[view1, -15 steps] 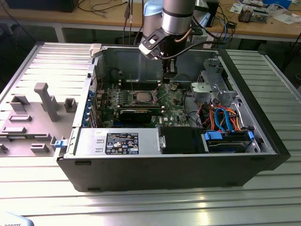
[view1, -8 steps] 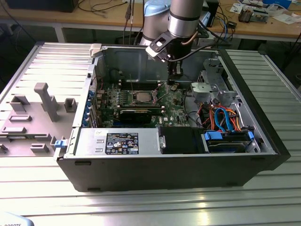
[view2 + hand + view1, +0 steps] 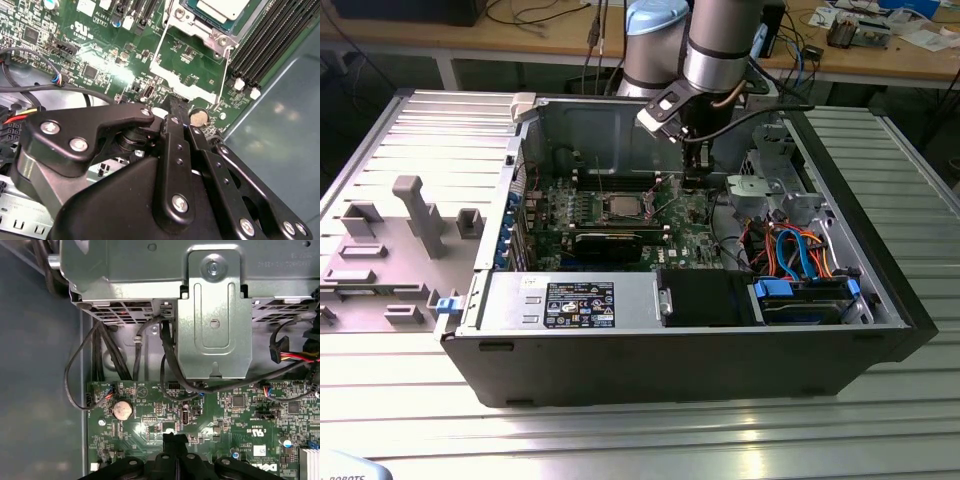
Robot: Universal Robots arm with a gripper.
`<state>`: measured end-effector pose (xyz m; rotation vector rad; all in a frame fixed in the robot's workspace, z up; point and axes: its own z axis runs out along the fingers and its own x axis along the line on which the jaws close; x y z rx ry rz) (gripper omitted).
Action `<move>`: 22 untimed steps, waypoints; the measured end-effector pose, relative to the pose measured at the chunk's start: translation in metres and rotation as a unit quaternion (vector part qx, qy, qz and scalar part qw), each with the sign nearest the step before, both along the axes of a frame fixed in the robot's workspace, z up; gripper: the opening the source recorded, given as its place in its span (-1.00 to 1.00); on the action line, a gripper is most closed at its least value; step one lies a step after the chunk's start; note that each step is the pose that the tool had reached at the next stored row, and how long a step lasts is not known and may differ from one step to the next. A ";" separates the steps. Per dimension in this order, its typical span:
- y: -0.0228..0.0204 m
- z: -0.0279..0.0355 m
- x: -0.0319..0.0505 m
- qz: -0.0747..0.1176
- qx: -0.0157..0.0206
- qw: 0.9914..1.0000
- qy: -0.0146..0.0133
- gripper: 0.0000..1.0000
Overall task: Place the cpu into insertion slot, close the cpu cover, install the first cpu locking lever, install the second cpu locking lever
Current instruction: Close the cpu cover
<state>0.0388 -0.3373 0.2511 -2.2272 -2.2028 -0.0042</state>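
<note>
The cpu (image 3: 623, 207), a flat square chip with a pale metal top, lies in the insertion slot (image 3: 607, 215) on the green board inside the open computer case. In the second wrist view the cpu (image 3: 223, 7) shows with the silvery cpu cover (image 3: 204, 31) framing it. I can make out the locking levers. My gripper (image 3: 694, 172) hangs over the board toward the exterior view's right of the slot, apart from it. Its black fingers are shut with nothing between them, seen in both wrist views (image 3: 175, 103) (image 3: 175, 439), near a round coin cell (image 3: 122, 410).
Black memory slots (image 3: 255, 47) run beside the socket. A grey drive cage (image 3: 212, 315) with black cables (image 3: 165, 365) stands close to the gripper. A long black graphics card (image 3: 610, 243), the power supply (image 3: 575, 300) and the case walls (image 3: 865, 230) hem in the board.
</note>
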 end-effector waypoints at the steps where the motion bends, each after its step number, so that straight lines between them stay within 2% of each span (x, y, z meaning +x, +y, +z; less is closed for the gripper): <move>1: 0.0000 -0.0001 -0.0012 0.000 0.000 1.000 0.000 -0.79; 4: 0.0001 -0.0003 -0.0047 0.000 0.002 1.000 0.000 -0.79; 22: 0.0000 -0.0002 -0.0097 0.000 0.002 1.000 0.000 -0.79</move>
